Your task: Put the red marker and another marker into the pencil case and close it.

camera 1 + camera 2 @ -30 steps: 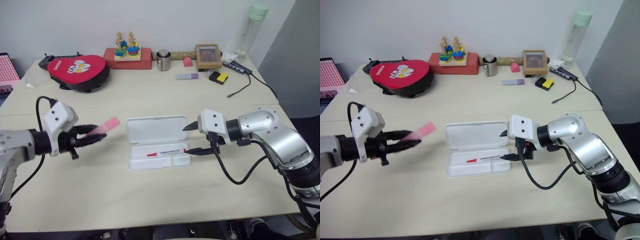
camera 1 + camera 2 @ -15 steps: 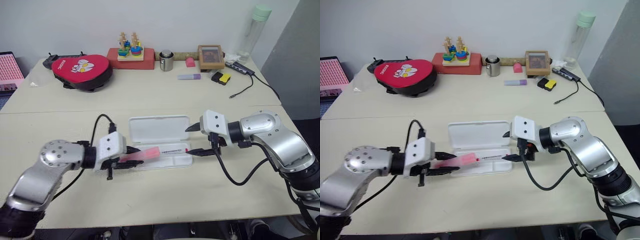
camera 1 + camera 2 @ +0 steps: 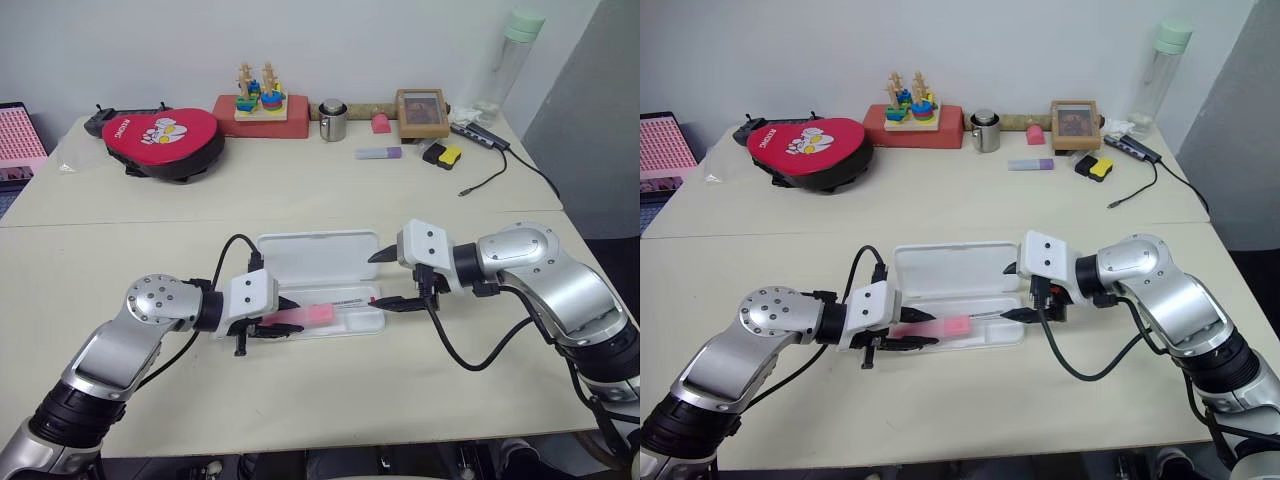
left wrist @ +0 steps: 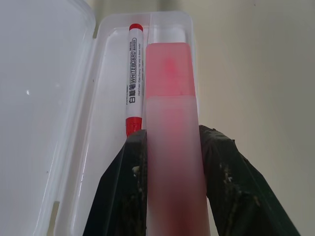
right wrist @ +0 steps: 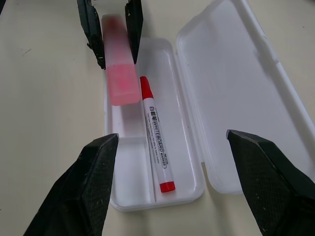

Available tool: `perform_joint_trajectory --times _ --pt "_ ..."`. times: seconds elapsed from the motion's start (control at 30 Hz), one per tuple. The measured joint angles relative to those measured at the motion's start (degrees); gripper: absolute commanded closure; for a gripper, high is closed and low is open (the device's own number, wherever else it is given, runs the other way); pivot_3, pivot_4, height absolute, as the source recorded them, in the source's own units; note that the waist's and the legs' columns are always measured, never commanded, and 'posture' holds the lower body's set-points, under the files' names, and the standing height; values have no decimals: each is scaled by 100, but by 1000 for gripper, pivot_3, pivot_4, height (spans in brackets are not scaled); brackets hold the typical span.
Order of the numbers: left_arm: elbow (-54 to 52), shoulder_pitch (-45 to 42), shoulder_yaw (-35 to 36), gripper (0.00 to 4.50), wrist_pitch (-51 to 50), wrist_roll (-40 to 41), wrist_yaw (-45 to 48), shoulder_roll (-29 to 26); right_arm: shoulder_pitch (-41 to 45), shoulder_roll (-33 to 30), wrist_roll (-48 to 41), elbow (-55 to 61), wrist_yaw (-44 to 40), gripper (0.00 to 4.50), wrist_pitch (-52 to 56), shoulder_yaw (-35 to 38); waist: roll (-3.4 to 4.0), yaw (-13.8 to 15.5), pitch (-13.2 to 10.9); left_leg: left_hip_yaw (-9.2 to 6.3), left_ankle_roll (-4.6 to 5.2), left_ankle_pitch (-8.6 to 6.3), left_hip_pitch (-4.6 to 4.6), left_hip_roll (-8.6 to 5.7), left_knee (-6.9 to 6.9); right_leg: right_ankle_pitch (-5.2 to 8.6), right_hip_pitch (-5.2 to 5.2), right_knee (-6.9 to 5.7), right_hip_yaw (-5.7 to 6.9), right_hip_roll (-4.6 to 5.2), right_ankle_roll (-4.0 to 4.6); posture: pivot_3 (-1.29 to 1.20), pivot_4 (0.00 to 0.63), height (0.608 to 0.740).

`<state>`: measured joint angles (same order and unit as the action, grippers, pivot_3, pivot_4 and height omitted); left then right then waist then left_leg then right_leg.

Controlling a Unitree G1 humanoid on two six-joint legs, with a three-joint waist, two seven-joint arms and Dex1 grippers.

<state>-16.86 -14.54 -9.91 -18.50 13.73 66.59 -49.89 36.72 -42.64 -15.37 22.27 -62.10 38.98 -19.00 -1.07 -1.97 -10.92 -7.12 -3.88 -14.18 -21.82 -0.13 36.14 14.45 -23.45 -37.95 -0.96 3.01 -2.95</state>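
Observation:
The white pencil case point(image 3: 318, 258) lies open in the middle of the table, lid flat behind the tray. The red marker point(image 4: 134, 78) lies along the tray's back compartment. My left gripper point(image 3: 278, 322) is shut on the other marker, a pink highlighter point(image 5: 118, 73), at the tray's left end. The highlighter points along the front compartment, beside the red marker; I cannot tell whether it touches the tray. At the case's right end my right gripper point(image 3: 376, 279) stands open, one finger near the lid and one near the tray, with nothing between them.
Along the table's back edge are a red pouch point(image 3: 165, 140), a stacking toy on a red box point(image 3: 258, 100), a metal cup point(image 3: 332, 120), a purple highlighter point(image 3: 378, 153), a picture frame point(image 3: 420, 112), a yellow-black item point(image 3: 438, 154), a cable point(image 3: 490, 165) and a bottle point(image 3: 510, 60).
My left gripper has carried the pink highlighter rightward and down, from left of the case to over the tray's left end. The right gripper has stayed in place.

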Motion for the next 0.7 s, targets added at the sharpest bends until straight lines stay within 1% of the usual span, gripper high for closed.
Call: perform_joint_trajectory --times 0.03,0.07,0.1,0.13,0.17,0.23,0.4,0.47,0.53,0.7 --pt "90 -7 -22 2589 57 -40 9 30 8 9 -3 3 9 817 31 0 0 0 0 0 0 0 0 0 0 0 0 -1 0 0 0 0 150 740" --pt "158 -11 -58 2541 85 -70 13 48 12 14 -4 3 13 817 40 0 0 0 0 -1 0 0 1 0 0 0 0 -2 1 0 0 0 150 740" --pt "256 -18 -113 2257 164 -124 11 137 19 28 -5 3 18 817 62 0 0 1 0 -1 0 0 0 0 0 0 0 -1 1 0 0 0 150 740" --pt "279 -25 -115 2116 175 -129 9 164 25 33 -5 3 19 817 66 0 0 1 0 -1 0 0 0 0 0 0 0 -1 1 0 0 0 150 740" --pt "319 -44 -117 1879 186 -137 9 208 42 45 -5 3 22 817 73 0 0 1 0 -1 0 0 -1 0 1 0 0 -1 1 0 0 0 150 740" --pt "330 -99 -116 1403 205 -144 13 220 73 60 -4 3 29 817 77 0 0 1 0 -1 0 0 0 0 0 0 0 -1 1 0 0 0 150 740" --pt "331 -116 -112 490 297 -154 5 279 82 84 -7 3 69 817 128 0 0 1 0 -1 0 0 0 0 0 0 0 -1 1 0 1 0 150 740" --pt "328 -116 -68 8 253 -87 17 279 82 83 -8 3 73 817 142 0 0 1 0 -2 0 0 0 0 0 0 0 -1 1 0 1 0 150 740" --pt "302 -116 84 8 82 100 19 278 82 80 -7 3 74 817 145 0 0 0 0 -2 0 0 0 0 1 0 0 -3 2 0 0 0 150 740" --pt "99 -227 907 8 -664 833 -15 74 81 -70 34 -40 80 817 130 10 0 -1 0 -4 0 0 0 0 1 0 1 -2 3 0 0 0 150 740"
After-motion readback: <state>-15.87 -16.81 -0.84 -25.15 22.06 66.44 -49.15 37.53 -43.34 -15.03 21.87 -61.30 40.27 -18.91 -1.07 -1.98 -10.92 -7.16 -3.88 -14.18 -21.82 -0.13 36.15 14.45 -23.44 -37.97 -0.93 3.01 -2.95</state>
